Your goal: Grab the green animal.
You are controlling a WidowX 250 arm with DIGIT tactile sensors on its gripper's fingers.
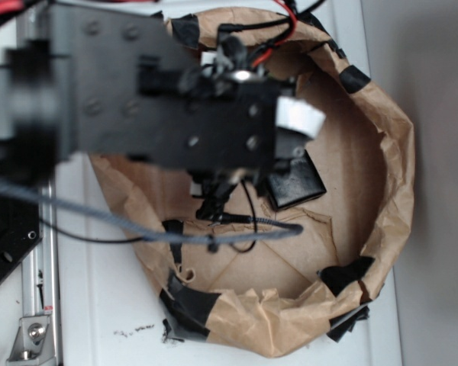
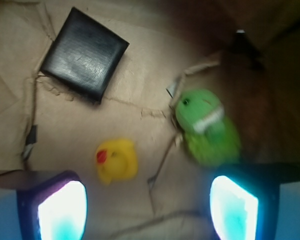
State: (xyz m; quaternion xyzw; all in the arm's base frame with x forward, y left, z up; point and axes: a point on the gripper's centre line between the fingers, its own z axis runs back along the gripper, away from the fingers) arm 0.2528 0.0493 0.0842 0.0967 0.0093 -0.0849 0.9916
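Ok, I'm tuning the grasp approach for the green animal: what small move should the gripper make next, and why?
Probably a small sideways shift toward the green animal before descending. In the wrist view the open gripper has the yellow duck nearer its centre line, while the green toy sits just above the right-hand finger, so going straight down risks clipping it.

green animal (image 2: 208, 128) blurred, perhaps hidden under arm (image 1: 137, 99)

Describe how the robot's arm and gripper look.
The arm is boxy black plastic studded with screws, carrying red and black wires, a grey braided cable and a white tag. The gripper has dark-framed jaws with glowing whitish-cyan inner faces.
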